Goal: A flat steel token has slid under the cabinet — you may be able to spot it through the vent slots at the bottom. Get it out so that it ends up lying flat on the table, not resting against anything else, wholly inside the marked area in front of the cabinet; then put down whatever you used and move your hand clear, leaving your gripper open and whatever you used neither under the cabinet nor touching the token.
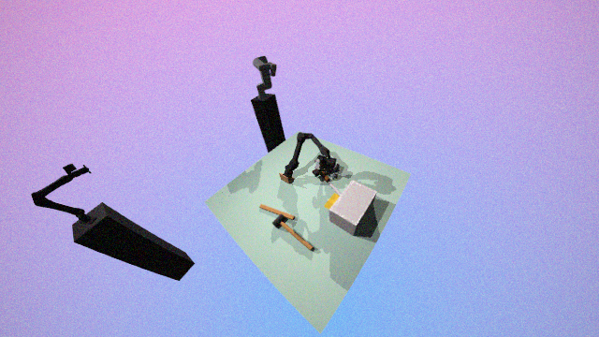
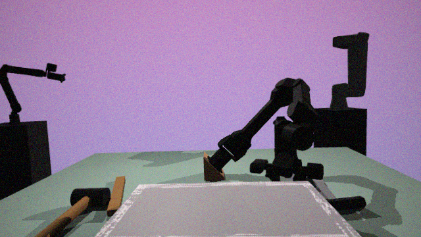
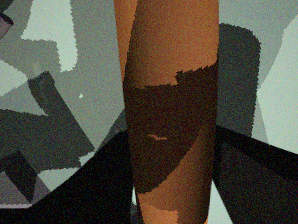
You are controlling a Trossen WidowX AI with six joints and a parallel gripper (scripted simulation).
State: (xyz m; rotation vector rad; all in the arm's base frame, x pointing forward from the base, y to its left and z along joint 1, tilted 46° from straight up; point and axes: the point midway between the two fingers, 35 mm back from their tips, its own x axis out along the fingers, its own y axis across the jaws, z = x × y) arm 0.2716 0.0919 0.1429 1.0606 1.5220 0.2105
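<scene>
The pale grey cabinet (image 1: 353,202) (image 2: 230,210) stands on the table. The yellow marked area (image 1: 331,201) lies along its front. My gripper (image 1: 326,178) (image 3: 165,136) is low over the table in front of the cabinet and shut on an orange-brown handle (image 3: 172,45), one finger on each side. A thin pale shaft (image 1: 334,188) runs from near the gripper towards the cabinet front, beside the marked area; its far end is not clear. The token is not visible in any view. The vent slots are hidden. In the exterior view the cabinet hides the fingertips.
A black-headed mallet (image 1: 297,235) (image 2: 90,197) and a wooden bar (image 1: 277,212) (image 2: 116,195) lie close together on one side. A black cylinder (image 2: 348,204) lies near a grey strip (image 2: 320,187) on the other side. Two more arms stand on black pedestals off the table.
</scene>
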